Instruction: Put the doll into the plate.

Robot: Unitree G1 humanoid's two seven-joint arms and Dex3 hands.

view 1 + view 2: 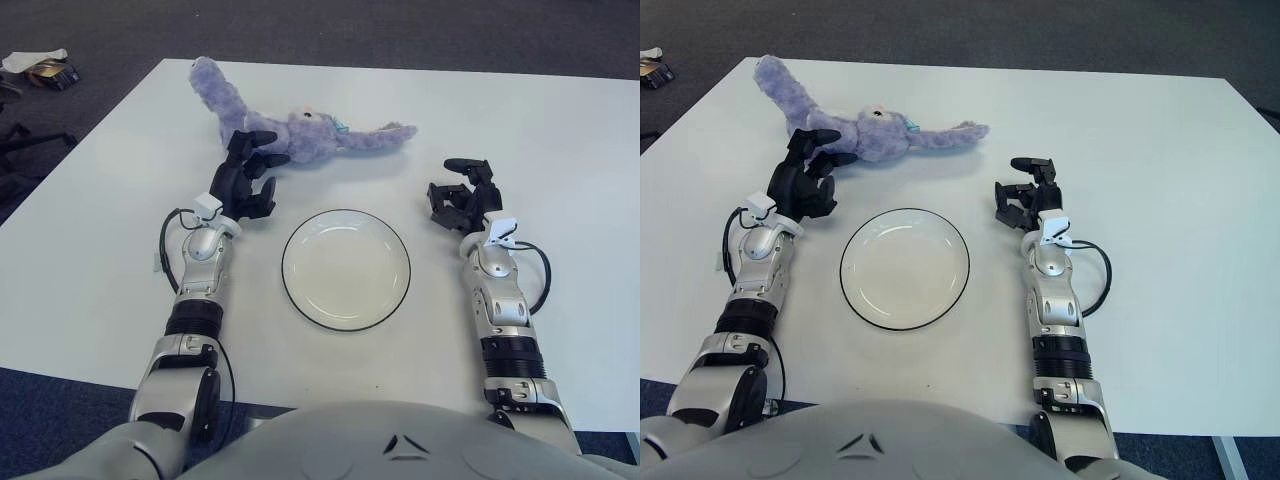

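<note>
Plenty of bare white counter (560, 130) on the right and far side, and the near strip in front of the plate (346, 269) is open too. The plate's empty, sitting between the two arms. The purple doll (305, 128) lies sprawled just beyond it toward the far left, one long limb reaching out to the counter's far-left edge. The left hand (245, 178) is right up against the doll's near side, fingers part-curled; can't tell if it's actually gripping. The right hand (462, 196) sits right of the plate, fingers loosely open, holding nothing. Some clutter (40, 68) on the floor far left, hard to make out.
</note>
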